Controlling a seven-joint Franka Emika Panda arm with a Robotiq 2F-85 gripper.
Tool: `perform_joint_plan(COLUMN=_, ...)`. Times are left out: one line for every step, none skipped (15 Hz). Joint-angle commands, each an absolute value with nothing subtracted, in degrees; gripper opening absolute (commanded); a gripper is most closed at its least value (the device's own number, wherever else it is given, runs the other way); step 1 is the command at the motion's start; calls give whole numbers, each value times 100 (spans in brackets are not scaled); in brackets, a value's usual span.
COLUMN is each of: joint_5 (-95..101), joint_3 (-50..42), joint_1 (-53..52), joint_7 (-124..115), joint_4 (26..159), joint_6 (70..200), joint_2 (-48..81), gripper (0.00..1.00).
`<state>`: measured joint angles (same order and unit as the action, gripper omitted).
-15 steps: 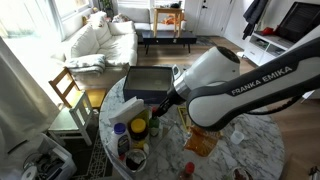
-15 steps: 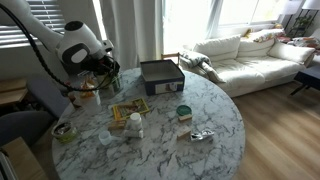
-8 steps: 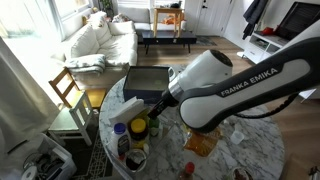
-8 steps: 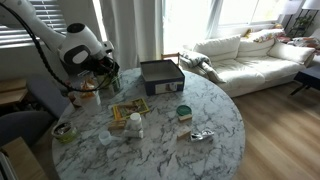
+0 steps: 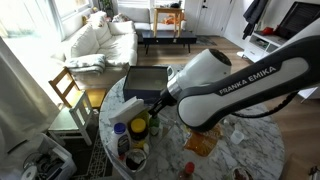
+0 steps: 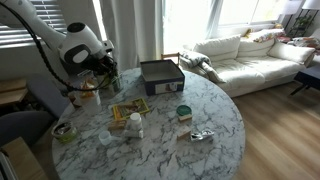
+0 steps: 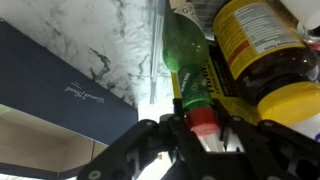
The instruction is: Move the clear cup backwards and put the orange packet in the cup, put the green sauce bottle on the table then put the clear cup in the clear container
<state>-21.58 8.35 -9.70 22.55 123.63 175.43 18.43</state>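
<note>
The fingers (image 7: pixel 172 133) of the black Robotiq gripper (image 7: pixel 203 132) sit one on each side of the red cap (image 7: pixel 203 120) of the slim, glossy green sauce bottle (image 7: pixel 185 60). They are close against the cap, and they already press on it. The bottle is inside the clear container (image 5: pixel 118 146), a large see-through rectangular plastic bin, touching or just beside a brown yellow-lidded jar (image 7: pixel 262 62) with a yellow label. Past the bin wall the wrist view shows the round table (image 7: pixel 100 40) with its white, grey-veined marble-look top, and the flat dark tray-box (image 7: pixel 50 95). The step in hand looks like the second one, taking the bottle out to set it on the table. The crinkly bright orange packet (image 5: pixel 200 143) shows near the arm in an exterior view and lies loose on the table, with the small colourless clear cup standing apart from it. The next move calls for keeping a firm pinch on the narrow cap. Then comes a straight lift, so the bottle clears the jar and the bin rim without dragging, and a free patch of marble to set it on. Counted: one green bottle, one orange packet, one clear bin, one dark tray-box, one yellow-lidded jar in the wrist view, one gripper with two fingers.
</note>
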Motion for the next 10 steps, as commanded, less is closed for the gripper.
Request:
perform_joint_plan(joint_5=-2114, joint_3=771, joint_1=-1000, joint_7=2198, joint_4=12299, joint_6=17346, joint_2=1775, gripper=8)
perform_joint_plan(joint_5=-2096, joint_3=756, joint_1=-1008, joint_7=2193, joint_4=12284, joint_6=17310, joint_2=1749, gripper=8)
perform_joint_plan(joint_5=-2066, joint_3=718, joint_1=-1028, joint_7=2169, joint_4=12260, joint_6=17246, joint_2=1701, gripper=8)
perform_joint_plan(joint_5=-2088, joint_3=736, joint_1=-997, joint_7=2168, joint_4=12225, joint_6=17085, joint_2=1629, gripper=8)
perform_joint_plan(joint_5=-2031, joint_3=668, joint_1=-1041, joint_7=2124, joint_4=12207, joint_6=16993, joint_2=1564, gripper=8)
perform_joint_plan(joint_5=-1976, joint_3=619, joint_1=-1054, joint_7=2110, joint_4=12174, joint_6=16850, joint_2=1484, gripper=8)
perform_joint_plan(joint_5=-1862, joint_3=526, joint_1=-1084, joint_7=2092, joint_4=12157, joint_6=16725, joint_2=1400, gripper=8)
perform_joint_plan(joint_5=-1870, joint_3=538, joint_1=-1038, joint_7=2115, joint_4=12091, joint_6=16542, joint_2=1317, gripper=8)
perform_joint_plan(joint_5=-1837, joint_3=472, joint_1=-1023, joint_7=2033, joint_4=12052, joint_6=16221, joint_2=1199, gripper=8)
perform_joint_plan(joint_5=-1829, joint_3=437, joint_1=-996, joint_7=1994, joint_4=11966, joint_6=15927, joint_2=1104, gripper=8)
